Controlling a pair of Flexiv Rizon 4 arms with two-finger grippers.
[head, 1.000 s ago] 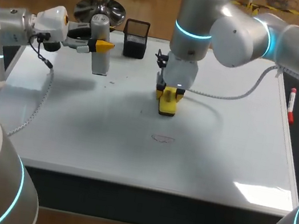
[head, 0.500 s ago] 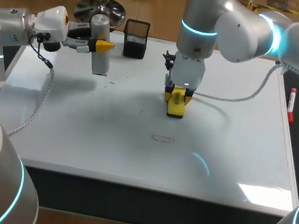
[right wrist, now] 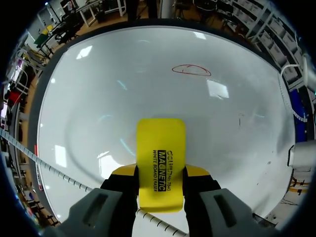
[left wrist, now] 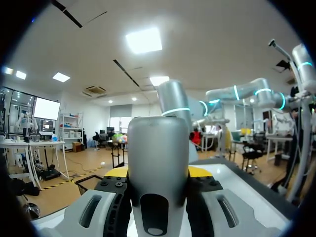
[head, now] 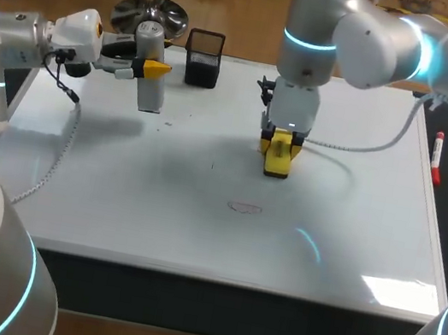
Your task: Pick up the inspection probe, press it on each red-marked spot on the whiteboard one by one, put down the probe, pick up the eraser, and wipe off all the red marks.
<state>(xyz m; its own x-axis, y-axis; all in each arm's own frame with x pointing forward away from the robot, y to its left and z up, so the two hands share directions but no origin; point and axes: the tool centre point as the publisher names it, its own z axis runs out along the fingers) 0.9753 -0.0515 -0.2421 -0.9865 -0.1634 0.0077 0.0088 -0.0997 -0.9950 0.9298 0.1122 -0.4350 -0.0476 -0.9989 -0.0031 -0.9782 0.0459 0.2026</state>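
Observation:
The grey inspection probe stands upright in my left gripper, which is shut on it above the whiteboard's far left corner. In the left wrist view the probe fills the space between the yellow-tipped fingers. My right gripper is shut on the yellow eraser, held flat on the board's far middle. A faint red oval mark lies on the board nearer than the eraser, slightly to its left. In the right wrist view the eraser sits between the fingers, with the red mark well ahead of it.
A black mesh pen holder stands at the board's far edge, right of the probe. A red marker lies on the dark strip beside the board's right edge. My right arm's cable drapes over the board's far right.
My right arm has carried the eraser a little to the right, away from the red mark. The left arm and the probe have stayed put.

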